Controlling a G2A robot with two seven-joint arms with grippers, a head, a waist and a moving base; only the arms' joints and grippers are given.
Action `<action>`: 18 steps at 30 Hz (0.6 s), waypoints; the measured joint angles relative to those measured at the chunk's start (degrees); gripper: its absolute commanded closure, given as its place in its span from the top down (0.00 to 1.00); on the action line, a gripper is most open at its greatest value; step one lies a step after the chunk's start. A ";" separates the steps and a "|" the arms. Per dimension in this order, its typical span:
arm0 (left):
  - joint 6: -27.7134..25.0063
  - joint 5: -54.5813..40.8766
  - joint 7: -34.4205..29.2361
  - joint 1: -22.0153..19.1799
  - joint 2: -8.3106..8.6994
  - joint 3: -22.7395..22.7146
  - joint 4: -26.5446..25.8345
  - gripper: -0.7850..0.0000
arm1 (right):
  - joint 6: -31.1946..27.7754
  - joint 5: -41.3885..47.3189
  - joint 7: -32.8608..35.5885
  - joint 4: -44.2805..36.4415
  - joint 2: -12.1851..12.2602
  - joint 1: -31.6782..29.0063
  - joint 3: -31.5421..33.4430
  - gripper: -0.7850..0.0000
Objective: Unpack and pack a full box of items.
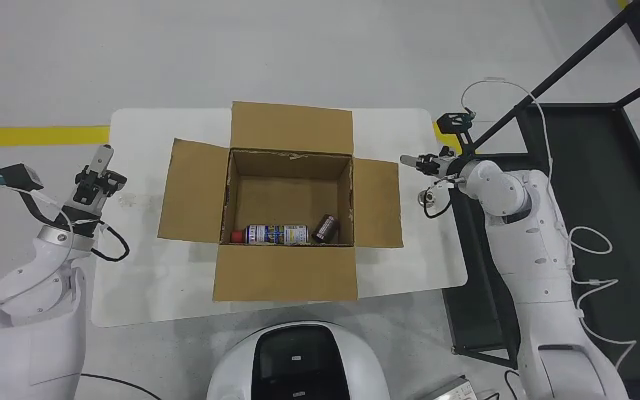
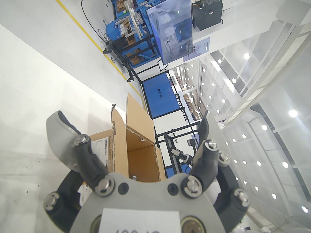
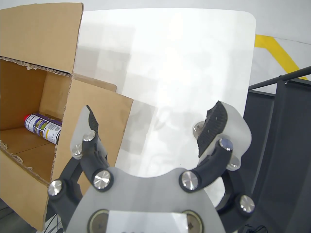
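An open cardboard box (image 1: pixel 290 130) stands mid-table with all flaps folded out. Along its near inner wall lie a spray can (image 1: pixel 275 234) with a red cap and a small dark brown bottle (image 1: pixel 326 228). The can (image 3: pixel 43 127) also shows through the box opening (image 3: pixel 36 56) in the right wrist view. My left gripper (image 1: pixel 98 172) hangs open beyond the table's left edge, well apart from the box (image 2: pixel 139 132). At the table's right edge my right gripper (image 1: pixel 416 162) is open and holds nothing; its fingers (image 3: pixel 213 122) spread over bare tabletop beside the box's right flap.
The white table (image 1: pixel 420 250) has bare room left and right of the box. A dark frame with a black pole (image 1: pixel 560 65) stands off the table's right side. A yellow floor line (image 1: pixel 50 134) runs at the far left.
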 measured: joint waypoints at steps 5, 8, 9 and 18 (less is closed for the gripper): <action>0.00 0.00 0.00 0.00 0.00 0.00 0.00 1.00 | 0.00 0.00 0.00 0.00 0.00 0.00 0.00 1.00; 0.00 0.00 0.00 0.00 0.00 0.00 0.00 1.00 | 0.00 0.00 0.00 0.00 0.00 0.00 0.00 1.00; 0.00 0.00 0.00 0.00 0.00 0.00 0.00 1.00 | 0.00 0.00 0.00 0.00 0.00 0.00 0.00 1.00; 0.00 0.00 0.00 0.00 0.00 0.00 0.00 1.00 | -3.71 1.13 -1.95 -2.69 -0.01 0.58 -1.02 1.00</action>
